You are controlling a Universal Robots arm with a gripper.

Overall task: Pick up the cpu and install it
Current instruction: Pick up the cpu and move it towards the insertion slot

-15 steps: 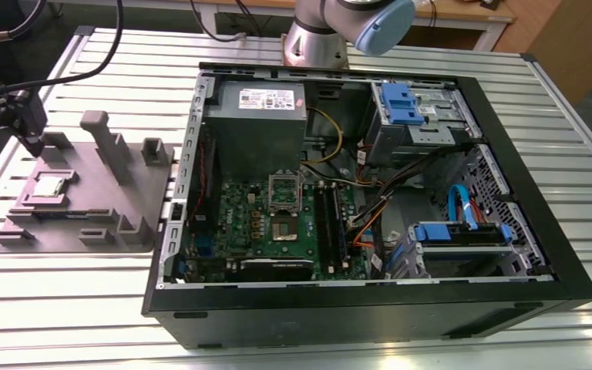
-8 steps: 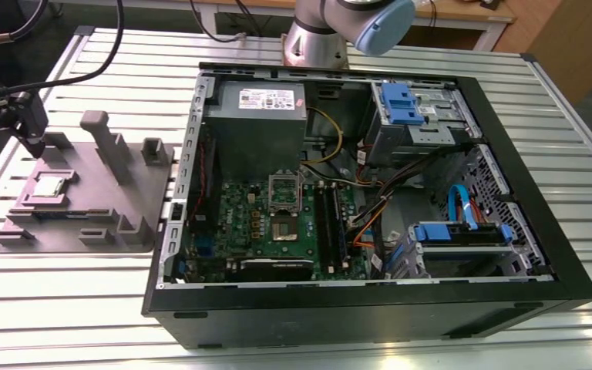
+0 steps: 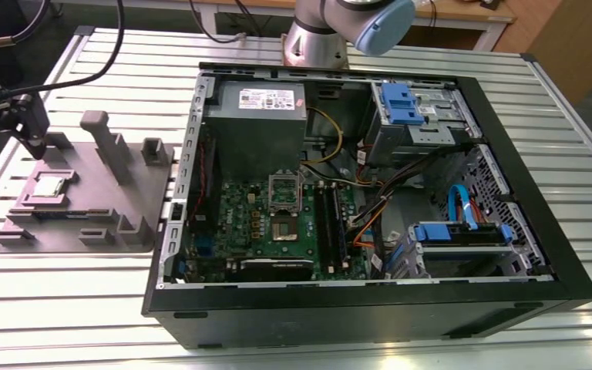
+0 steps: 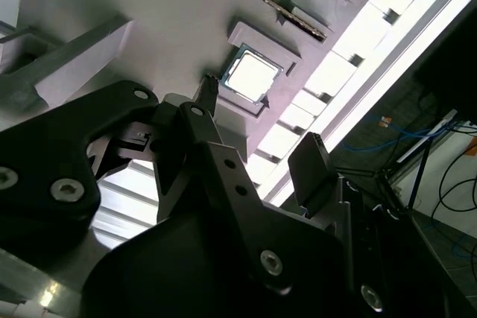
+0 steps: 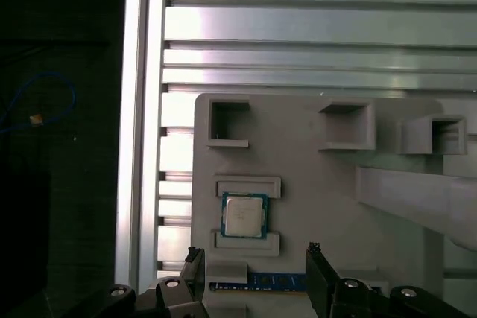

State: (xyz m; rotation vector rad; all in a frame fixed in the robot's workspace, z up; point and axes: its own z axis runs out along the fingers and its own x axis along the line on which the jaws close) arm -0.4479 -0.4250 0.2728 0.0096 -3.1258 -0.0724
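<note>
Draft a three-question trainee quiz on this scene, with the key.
1. True or false: the cpu is installed inside the computer case.
2. The gripper is: A) open, holding nothing; B) shut on the cpu; C) shut, holding nothing.
3. Fill in: in the exterior view, the grey tray carrying the cpu lies to that view's ___ of the case.
Key: 1 false, it rests on the tray. 2 A. 3 left.
</note>
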